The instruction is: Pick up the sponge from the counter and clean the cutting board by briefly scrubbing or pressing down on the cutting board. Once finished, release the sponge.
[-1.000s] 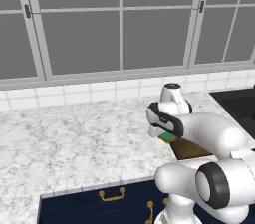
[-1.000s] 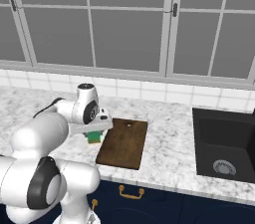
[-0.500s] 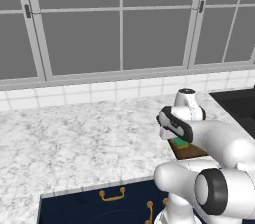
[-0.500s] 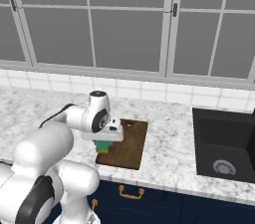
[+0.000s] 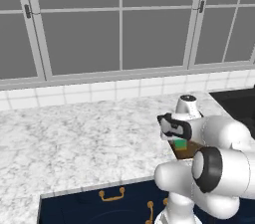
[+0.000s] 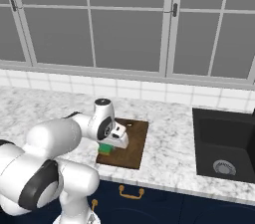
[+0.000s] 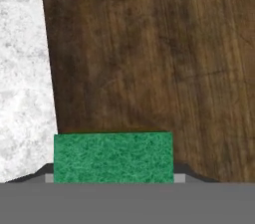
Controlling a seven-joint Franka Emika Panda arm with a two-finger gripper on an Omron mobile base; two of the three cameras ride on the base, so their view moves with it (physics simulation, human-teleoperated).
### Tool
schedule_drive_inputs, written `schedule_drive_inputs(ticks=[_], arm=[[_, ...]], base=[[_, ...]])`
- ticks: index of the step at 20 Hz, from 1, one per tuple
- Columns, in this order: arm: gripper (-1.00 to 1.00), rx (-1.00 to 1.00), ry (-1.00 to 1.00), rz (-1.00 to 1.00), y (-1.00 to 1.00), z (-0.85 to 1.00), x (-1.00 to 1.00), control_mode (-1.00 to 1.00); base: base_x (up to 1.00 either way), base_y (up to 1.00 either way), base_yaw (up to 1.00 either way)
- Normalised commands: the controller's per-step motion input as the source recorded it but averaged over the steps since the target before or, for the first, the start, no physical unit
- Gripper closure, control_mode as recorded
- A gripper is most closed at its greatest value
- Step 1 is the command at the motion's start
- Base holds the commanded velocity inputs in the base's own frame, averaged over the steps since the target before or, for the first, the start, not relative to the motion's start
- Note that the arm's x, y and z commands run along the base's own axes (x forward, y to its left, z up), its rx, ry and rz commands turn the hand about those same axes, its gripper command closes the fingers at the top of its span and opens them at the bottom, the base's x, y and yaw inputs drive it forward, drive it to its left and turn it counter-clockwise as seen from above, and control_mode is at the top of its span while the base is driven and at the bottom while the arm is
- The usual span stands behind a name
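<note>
The gripper (image 6: 108,144) grips the sponge (image 7: 113,158) low over the cutting board (image 6: 134,143), near its counter-side (image 6: 45,106) edge.

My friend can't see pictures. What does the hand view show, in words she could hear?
A green sponge sits at the bottom of the picture, held in the robot's claw over a dark brown wooden cutting board. The board covers most of the picture, and a strip of white-and-grey marbled counter runs down the left side.

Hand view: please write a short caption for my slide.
Green sponge in the gripper over the dark wooden cutting board, beside the marbled counter.
</note>
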Motion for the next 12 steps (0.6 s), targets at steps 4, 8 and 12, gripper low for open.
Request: schedule_drive_inputs(ticks=[4,8,12], arm=[[1.00,0.00,-0.04,-0.06,-0.05,-0.32,0.41,-1.00],[1.00,0.00,-0.05,-0.07,-0.02,-0.21,0.39,-1.00],[1.00,0.00,-0.25,-0.10,0.00,-0.40,0.47,-1.00]], base=[[0.00,0.00,0.00],[0.00,0.00,0.00],[0.00,0.00,0.00]])
